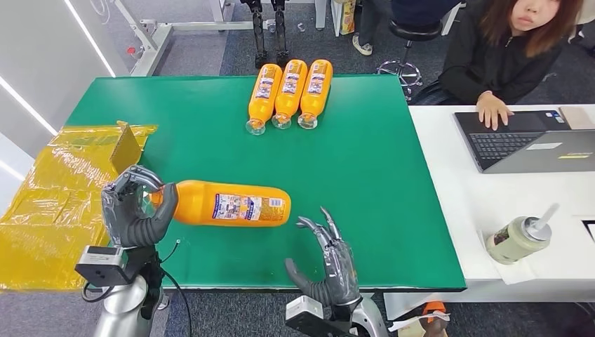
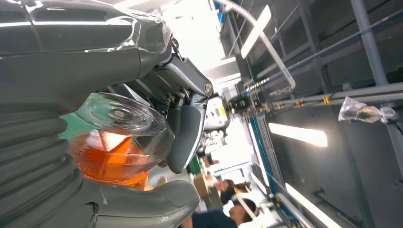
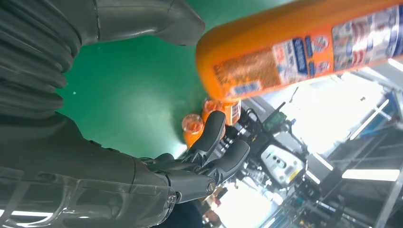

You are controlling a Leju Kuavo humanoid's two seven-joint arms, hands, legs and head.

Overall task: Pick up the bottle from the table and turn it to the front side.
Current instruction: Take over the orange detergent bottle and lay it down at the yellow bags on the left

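The orange juice bottle [image 1: 228, 203] is held lying sideways over the green table [image 1: 365, 168], its cap end gripped by the left hand [image 1: 132, 207]. The right hand [image 1: 330, 263] is kept spread and empty near the bottle's base.

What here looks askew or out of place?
Little stands out. The bottle lies sideways in the left hand, gripped at its cap end, as the task expects. The right hand is open. Crumpled yellow plastic sheeting hangs off the table's left edge.
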